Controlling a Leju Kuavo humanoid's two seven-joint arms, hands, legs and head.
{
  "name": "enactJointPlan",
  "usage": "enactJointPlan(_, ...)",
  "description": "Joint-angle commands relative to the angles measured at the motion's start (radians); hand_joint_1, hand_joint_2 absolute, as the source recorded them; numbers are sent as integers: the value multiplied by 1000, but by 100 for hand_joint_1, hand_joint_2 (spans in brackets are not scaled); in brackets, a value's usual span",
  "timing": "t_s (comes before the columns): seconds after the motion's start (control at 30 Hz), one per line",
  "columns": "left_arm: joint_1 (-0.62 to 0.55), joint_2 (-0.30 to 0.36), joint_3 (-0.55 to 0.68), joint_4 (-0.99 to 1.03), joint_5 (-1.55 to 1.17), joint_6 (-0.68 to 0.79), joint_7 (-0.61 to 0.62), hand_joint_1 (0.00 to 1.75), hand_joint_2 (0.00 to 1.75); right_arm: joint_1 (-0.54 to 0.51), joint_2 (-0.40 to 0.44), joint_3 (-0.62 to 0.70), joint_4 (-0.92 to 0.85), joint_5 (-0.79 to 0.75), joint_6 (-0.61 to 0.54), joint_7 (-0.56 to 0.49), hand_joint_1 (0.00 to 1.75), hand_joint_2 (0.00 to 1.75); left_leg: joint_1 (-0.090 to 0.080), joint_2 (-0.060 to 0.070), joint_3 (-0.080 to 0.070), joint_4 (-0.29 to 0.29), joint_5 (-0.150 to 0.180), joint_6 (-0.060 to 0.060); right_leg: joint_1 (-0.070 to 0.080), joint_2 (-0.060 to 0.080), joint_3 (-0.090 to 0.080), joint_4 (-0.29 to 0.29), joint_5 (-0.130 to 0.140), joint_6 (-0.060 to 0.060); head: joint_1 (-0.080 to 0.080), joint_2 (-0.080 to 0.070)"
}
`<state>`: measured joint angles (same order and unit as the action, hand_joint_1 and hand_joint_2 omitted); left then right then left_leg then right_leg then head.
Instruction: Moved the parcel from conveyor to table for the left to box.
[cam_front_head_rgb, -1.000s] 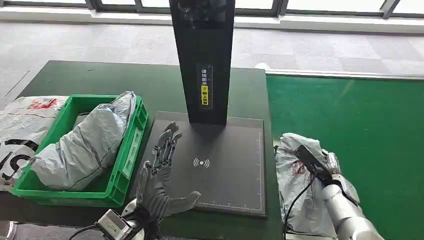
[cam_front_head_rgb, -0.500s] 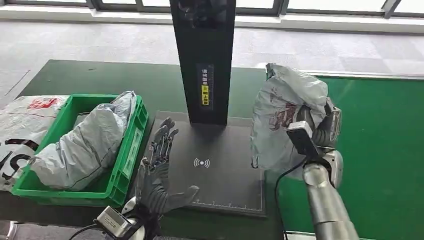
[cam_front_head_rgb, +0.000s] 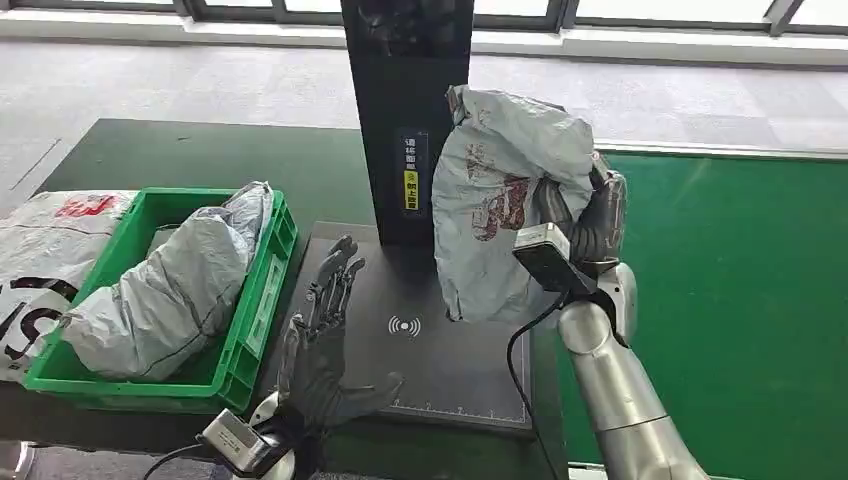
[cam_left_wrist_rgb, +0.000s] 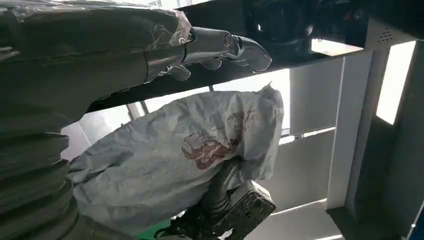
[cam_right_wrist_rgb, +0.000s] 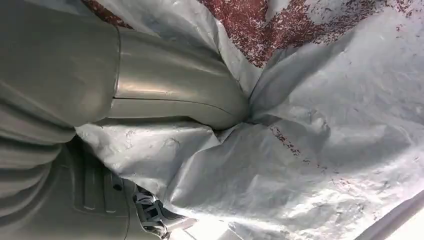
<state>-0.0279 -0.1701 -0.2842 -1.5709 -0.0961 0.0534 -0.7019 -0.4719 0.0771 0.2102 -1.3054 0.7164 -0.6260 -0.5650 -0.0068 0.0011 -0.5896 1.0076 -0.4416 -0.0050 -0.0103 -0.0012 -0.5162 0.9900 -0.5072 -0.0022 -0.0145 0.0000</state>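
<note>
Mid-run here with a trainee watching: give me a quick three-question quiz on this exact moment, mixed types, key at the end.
1. True or false: the right hand holds the grey parcel up off the scanner pad.
2. Which best fits the left hand? A) gripping a parcel B) holding nothing, fingers apart, above the pad's edge C) inside the crate
3. What lies in the green crate?

Key: 1 true; 2 B; 3 another grey bagged parcel.

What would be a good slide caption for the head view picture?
Robot's right hand holds a crumpled grey plastic parcel above the dark scanner pad; left hand waits open.
</note>
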Motion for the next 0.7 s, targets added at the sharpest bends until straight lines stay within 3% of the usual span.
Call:
enactJointPlan(0.03, -38, -5, -41, 74, -2, -6, 4, 0, 175, -158, 102, 165, 295, -114, 47, 10, 175, 175, 0, 6, 1, -1, -1, -1, 0, 7, -1, 0, 1, 0, 0, 0)
enactJointPlan(0.13, -49, -19, -42, 88, -5, -12, 4, 0, 175, -186, 158, 180, 536, -176, 49, -34, 175, 175, 1, 7, 3, -3, 1, -2, 1, 7, 0, -2, 2, -1, 0, 0)
enactJointPlan(0.23, -49, -19, -42, 88, -5, -12, 4, 0, 175, -186, 158, 180, 536, -176, 49, -34, 175, 175, 1, 4, 3, -3, 1, -2, 1, 4, 1, -3, 2, -1, 0, 0)
enactJointPlan(0.43, -38, -23, -36, 91, -18, -37, 4, 0, 175, -157, 218, 177, 793, -256, 149, -36, 175, 175, 1, 2, 4, -5, 1, -2, 1, 2, 4, -5, 1, 0, 0, 0)
enactJointPlan(0.5, -37, -22, -32, 88, -18, -43, 4, 0, 175, -135, 238, 187, 836, -276, 233, -33, 175, 175, 1, 2, 5, -4, 0, -2, 1, 2, 4, -4, 1, -1, 0, 0)
enactJointPlan(0.7, -30, -28, -31, 72, -32, -34, 4, 0, 175, -131, 264, 197, 859, -281, 253, -39, 175, 175, 1, 1, 2, -3, 0, -2, 1, 1, 1, -2, 0, -1, 0, 0)
